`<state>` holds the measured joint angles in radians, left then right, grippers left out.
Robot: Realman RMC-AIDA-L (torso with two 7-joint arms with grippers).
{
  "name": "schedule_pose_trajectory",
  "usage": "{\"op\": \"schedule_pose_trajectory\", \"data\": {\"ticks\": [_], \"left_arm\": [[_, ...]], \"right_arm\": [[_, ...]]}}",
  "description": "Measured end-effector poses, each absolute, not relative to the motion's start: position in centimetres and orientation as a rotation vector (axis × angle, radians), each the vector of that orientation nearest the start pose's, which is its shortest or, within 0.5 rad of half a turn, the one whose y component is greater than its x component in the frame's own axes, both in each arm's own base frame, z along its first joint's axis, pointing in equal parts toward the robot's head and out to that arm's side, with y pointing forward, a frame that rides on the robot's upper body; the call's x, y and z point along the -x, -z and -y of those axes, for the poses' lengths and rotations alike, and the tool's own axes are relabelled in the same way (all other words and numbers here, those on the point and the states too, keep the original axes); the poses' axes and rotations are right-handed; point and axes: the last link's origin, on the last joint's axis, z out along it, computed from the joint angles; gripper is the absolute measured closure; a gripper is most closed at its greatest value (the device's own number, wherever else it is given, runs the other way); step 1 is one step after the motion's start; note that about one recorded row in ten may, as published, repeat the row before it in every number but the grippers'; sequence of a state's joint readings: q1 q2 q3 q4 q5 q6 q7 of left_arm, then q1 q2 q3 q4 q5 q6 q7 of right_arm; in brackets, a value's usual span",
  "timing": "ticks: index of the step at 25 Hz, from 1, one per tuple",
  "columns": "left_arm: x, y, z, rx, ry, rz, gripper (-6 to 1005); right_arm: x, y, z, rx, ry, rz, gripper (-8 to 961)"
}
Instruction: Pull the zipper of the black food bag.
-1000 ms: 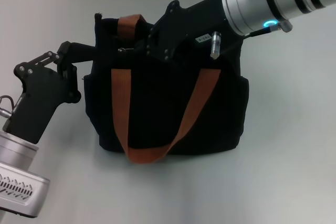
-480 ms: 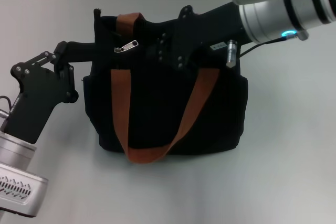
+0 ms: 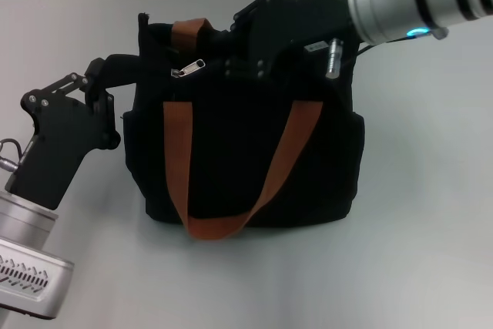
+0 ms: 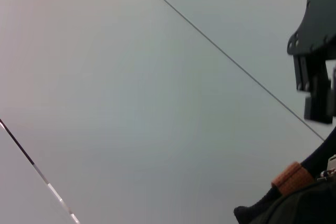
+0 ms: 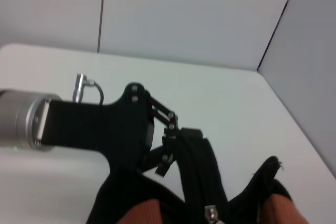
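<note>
Black fabric: the black food bag stands upright on the white table, mid-scene; one orange-brown strap hangs in a loop down its near face.
Zip line: runs along the bag's upper edge, under the right arm.
Zipper: the silver zipper lies loose near the left end of that edge, just beside the rear strap; nothing grips it. It also shows small in the right wrist view.
Right gripper: the right gripper hangs over the top of the bag, just to the right of the tab and a little above it, not touching it. Black fingers against black cloth; whether they are spread or closed I cannot tell.
Left gripper: the left gripper is at the bag's upper left corner, fingers narrowed onto the cloth there, judged to be bracing the bag. Also seen in the right wrist view.
Step in hand: judged as the reach for the tab, with the pull not yet begun.
How to do it well: come down squarely on the tab, pinch the metal only, keep clear of the strap, then draw straight along the zip line.
Watch for: a soft bag tipping or bunching if the left hold slackens; a small tab slipping from a shallow pinch.
</note>
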<state>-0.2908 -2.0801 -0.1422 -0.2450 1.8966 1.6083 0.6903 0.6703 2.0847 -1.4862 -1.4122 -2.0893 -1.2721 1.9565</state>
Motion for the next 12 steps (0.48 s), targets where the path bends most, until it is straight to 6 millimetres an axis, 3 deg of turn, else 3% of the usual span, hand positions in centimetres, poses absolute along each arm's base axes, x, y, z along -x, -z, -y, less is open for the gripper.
{"op": "schedule_pose_trajectory", "data": {"ticks": [8,12], "left_arm": [[29.4,3.9,-24.3,1.631,0.409,-0.33,950],[29.4,3.9,-24.3,1.63,0.409,-0.329,950]], "right_arm": [[-4.8,3.7,-36.4,2.867,-0.061,0.247,686],[-4.5,4.1,-36.5,2.859,-0.059,0.266,707]]}}
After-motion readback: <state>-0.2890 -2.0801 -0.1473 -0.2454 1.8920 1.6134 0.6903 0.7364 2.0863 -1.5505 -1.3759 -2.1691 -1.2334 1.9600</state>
